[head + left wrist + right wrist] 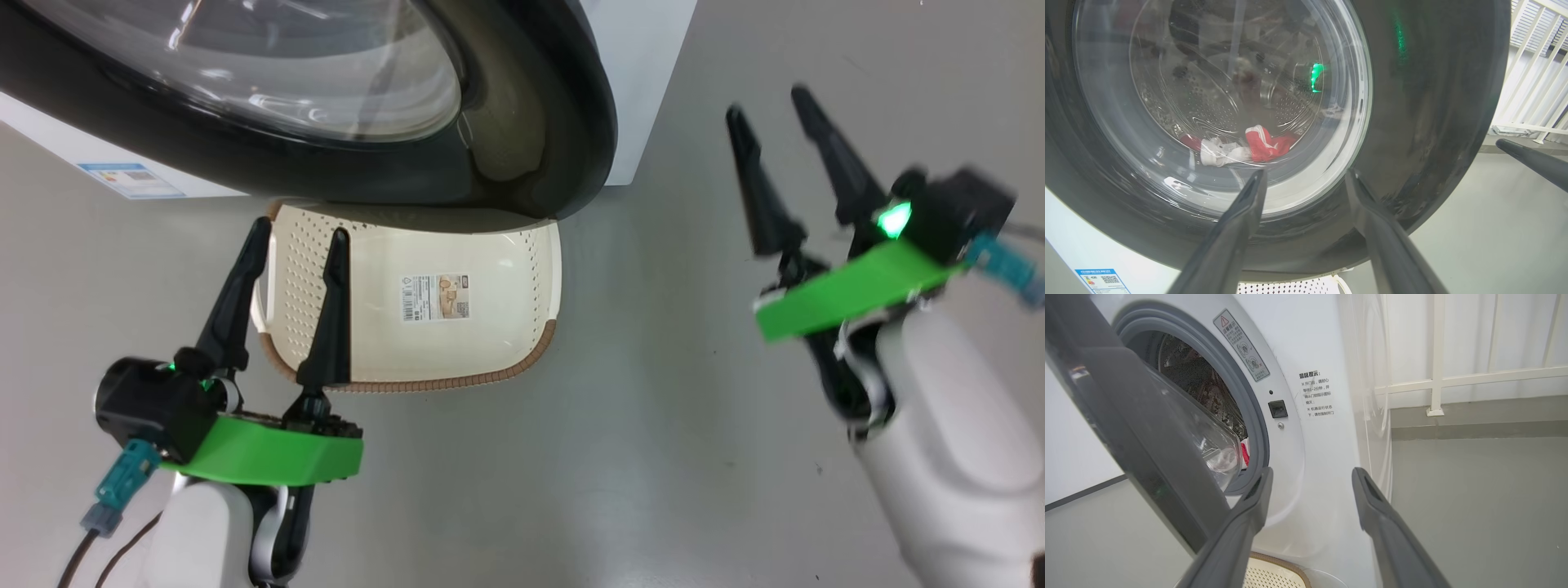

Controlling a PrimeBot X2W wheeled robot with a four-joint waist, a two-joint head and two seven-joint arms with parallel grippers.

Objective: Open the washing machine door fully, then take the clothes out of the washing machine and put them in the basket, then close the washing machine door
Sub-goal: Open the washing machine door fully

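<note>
Left hand [300,229]: held spread and empty, with nothing gripped. The fingers are pointed at the glass of the door [522,122], probably kept clear while the door is being handled.

Right hand [767,102]: also spread and empty, and raised off to the right of the door's free edge. In its wrist view the gap behind the door is faced, so it is judged to be placed for swinging the door wider.

Basket [457,377]: set on the floor [653,408] just past the left hand's fingertips. No clothes are seen in it, and a paper label [434,296] is seen on its bottom. It is likely put there so that the drop from the drum is short.

Door: seen ajar, not swung fully back, and its lower rim is hung over the basket's far end.

Clothes [1263,145]: seen through the glass ahead of the left hand, lying low in the drum, red with a white part.

Washing machine [637,65]: beyond the right hand its grey rubber ring [1253,404] and latch socket [1277,409] are exposed.

In the way: the half-open door is judged to block both the drum mouth and part of the basket.

Farthest: a white railing [1435,355] is seen past the machine's side.
</note>
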